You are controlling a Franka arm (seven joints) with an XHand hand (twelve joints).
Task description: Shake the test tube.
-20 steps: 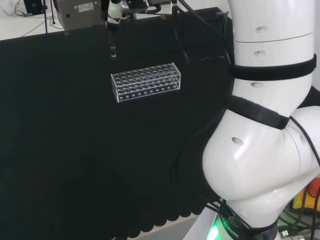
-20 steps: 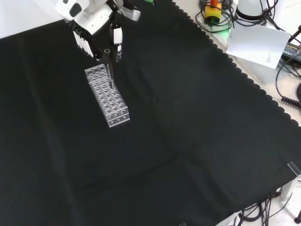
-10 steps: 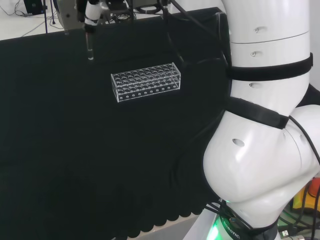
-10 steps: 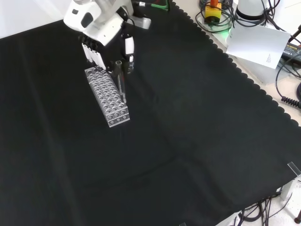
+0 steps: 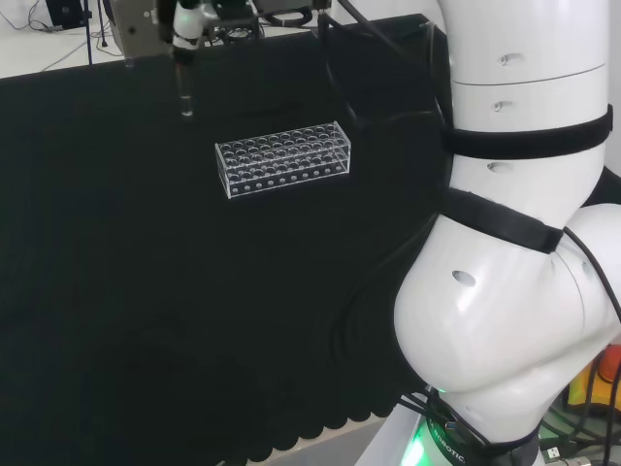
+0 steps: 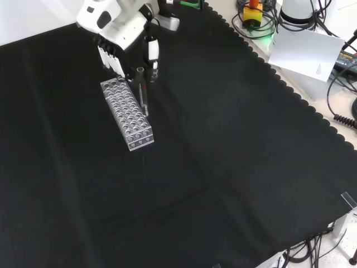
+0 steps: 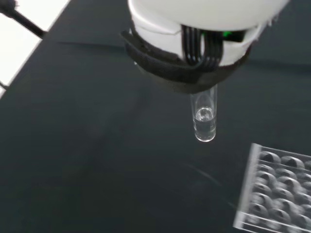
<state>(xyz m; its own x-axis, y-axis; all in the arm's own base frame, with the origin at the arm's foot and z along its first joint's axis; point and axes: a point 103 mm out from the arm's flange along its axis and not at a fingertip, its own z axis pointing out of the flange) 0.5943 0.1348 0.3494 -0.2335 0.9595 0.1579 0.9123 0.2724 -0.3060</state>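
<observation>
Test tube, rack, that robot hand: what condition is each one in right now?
Test tube: held in the air by the hand, roughly upright, above the cloth and outside the rack.
Rack: standing flat on the cloth, its wells looking empty.
Hand: shut on the test tube, raised beyond one end of the rack.
Cloth: spread over the bench, with a few creases.

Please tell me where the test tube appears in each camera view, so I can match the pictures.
Head view: the test tube hangs upright from the hand near the top, left of the rack.
Front view: the test tube is upper left, at the rack's right side, under the hand.
Wrist view: the test tube is at centre, beside the rack.
Shared landmark: the rack.
</observation>
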